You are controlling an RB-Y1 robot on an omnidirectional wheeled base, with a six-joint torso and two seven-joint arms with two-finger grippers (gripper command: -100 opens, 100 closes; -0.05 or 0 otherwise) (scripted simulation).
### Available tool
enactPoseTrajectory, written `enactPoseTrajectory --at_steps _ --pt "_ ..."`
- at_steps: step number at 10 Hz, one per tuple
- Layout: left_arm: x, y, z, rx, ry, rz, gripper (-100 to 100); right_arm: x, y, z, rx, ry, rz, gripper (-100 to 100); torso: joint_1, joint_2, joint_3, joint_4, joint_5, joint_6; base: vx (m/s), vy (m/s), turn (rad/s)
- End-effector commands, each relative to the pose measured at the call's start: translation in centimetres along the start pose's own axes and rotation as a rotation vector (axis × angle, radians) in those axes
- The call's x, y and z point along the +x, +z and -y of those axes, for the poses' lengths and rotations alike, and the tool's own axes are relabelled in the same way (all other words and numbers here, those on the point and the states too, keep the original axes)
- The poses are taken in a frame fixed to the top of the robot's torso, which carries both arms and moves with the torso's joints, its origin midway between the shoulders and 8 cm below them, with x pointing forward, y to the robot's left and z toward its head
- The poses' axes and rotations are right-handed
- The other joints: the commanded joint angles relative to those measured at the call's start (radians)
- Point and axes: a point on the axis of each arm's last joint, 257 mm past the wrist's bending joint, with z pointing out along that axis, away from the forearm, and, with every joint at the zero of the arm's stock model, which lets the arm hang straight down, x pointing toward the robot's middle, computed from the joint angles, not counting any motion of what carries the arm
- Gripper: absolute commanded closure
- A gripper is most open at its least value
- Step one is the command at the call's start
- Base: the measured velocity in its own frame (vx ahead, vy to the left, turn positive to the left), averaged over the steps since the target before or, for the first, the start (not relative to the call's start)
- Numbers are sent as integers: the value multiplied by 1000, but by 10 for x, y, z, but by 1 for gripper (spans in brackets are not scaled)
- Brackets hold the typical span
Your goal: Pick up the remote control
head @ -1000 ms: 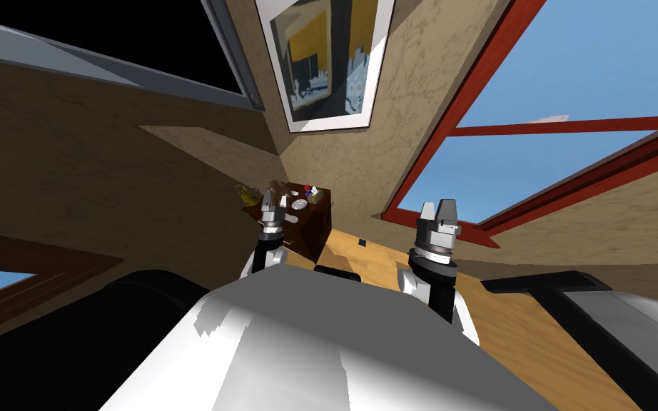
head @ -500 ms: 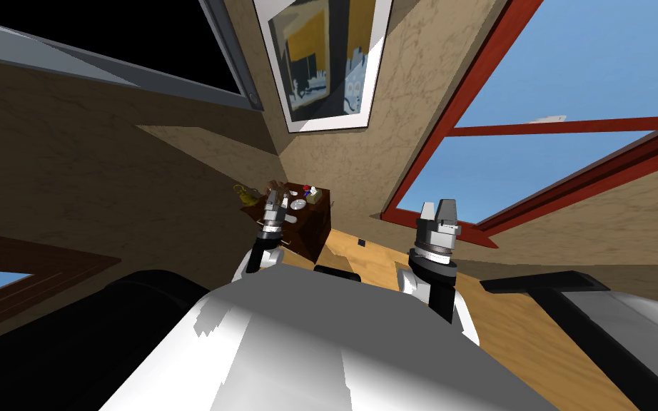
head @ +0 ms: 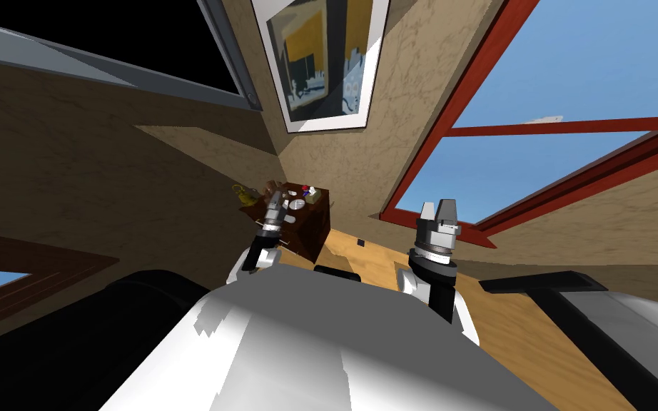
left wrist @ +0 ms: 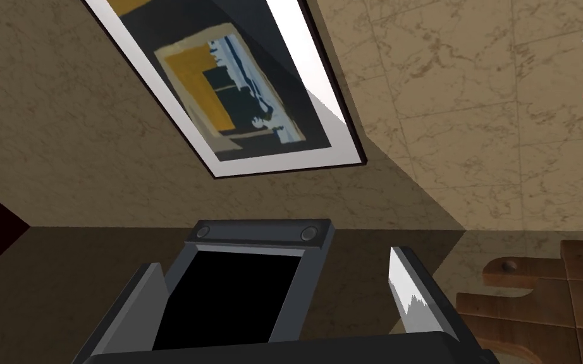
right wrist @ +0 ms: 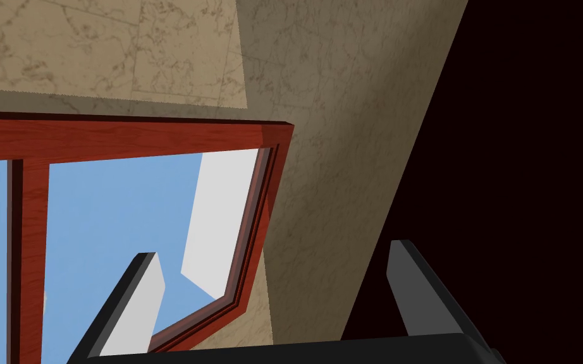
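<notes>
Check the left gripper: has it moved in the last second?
Yes, slightly. In the head view the left gripper has edged farther over the dark wooden side table, toward the middle of its top.

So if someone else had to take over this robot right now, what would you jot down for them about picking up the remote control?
Left end effector: open, empty, over the dark wooden side table in the corner.
Right end effector: open, empty, raised off to the side near the red-framed window.
Remote control: should be among the small things on the tabletop, but I cannot tell which one it is.
Done: the left arm is at the table.
Left: find the remote, lower onto it, close, lift.
</notes>
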Motion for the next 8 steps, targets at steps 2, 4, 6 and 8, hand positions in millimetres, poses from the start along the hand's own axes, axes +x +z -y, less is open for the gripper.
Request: enactPoseTrajectory --at_steps 2,4,6,8 --pt "-2 -1 -13 -67 33 -16 -100 0 0 0 0 0 0 0 0 0 0 0 0 0 3 -33 2" --pt "-3 -2 -23 -119 61 -28 -100 0 0 0 0 0 0 0 0 0 0 0 0 0 6 -33 1" --pt "-4 -3 -30 -160 88 -40 -100 0 0 0 0 0 0 0 1 0 0 0 0 0 2 -18 0" --pt "-5 -5 -38 -207 116 -52 -100 0 0 0 0 0 0 0 0 0 0 0 0 0 7 -32 2"
